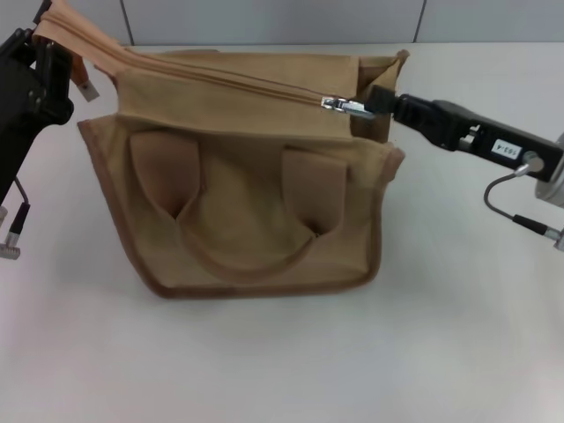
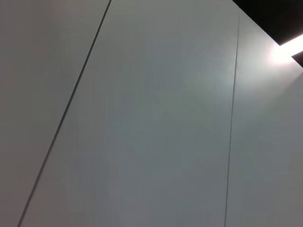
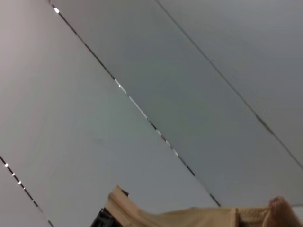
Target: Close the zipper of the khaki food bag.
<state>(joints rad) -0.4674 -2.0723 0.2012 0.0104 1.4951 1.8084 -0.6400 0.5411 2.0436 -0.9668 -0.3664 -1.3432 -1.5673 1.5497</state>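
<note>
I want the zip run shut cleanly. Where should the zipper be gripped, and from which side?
Grip the zipper by its flat silver pull tab, coming from the robot's right, where the tab points. The right gripper is already there. The left gripper holds the khaki food bag at its far corner, keeping the line taut.

head view looks down close on the khaki food bag (image 1: 256, 176); both wrist views tilt up at wall panels, right one sharing the bag's edge.

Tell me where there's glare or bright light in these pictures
Head view: even light, a glint on the zipper slider of the khaki food bag. Left wrist view: a blown-out bright patch at one edge of the grey wall panels. Right wrist view: small white glints along the panel seams.
</note>
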